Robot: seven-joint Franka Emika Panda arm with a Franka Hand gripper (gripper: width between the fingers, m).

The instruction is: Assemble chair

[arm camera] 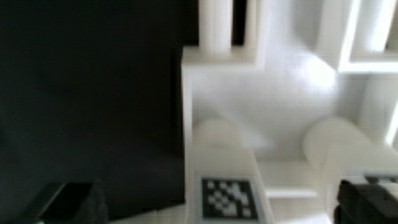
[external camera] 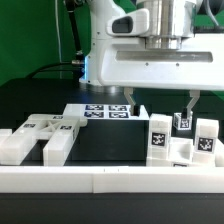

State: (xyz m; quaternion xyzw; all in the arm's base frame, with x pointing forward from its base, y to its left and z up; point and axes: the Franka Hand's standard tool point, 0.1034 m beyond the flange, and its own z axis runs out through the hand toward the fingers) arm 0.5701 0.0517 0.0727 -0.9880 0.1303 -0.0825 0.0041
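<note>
Behind the front rail (external camera: 110, 182) lie the chair's slotted blocks (external camera: 40, 135), on the exterior view's left, and upright tagged blocks (external camera: 180, 140) on its right. They look light, stiff and smooth, likely slippery; flat opposite faces suit a pinch. Over the right group hangs the gripper (external camera: 161, 108), wide open, empty. The marker board (external camera: 100, 111) lies beyond.
</note>
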